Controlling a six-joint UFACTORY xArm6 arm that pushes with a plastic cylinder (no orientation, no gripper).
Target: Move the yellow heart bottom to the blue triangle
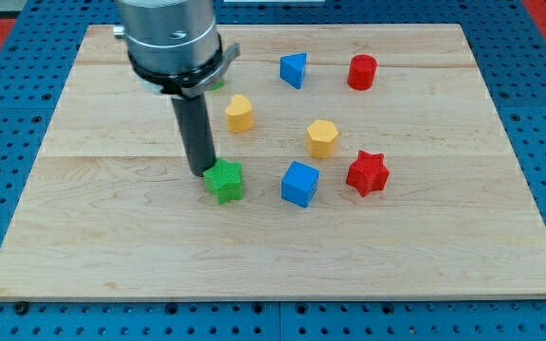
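Observation:
The yellow heart lies on the wooden board, left of centre near the view's top. The blue triangle sits up and to the right of it, a short gap between them. My tip rests on the board below and left of the heart, right against the left side of a green star. The rod rises from the tip to the grey arm body at the view's top.
A yellow hexagon, a blue cube, a red star and a red cylinder lie to the right. A green block peeks out behind the arm. The board sits on blue pegboard.

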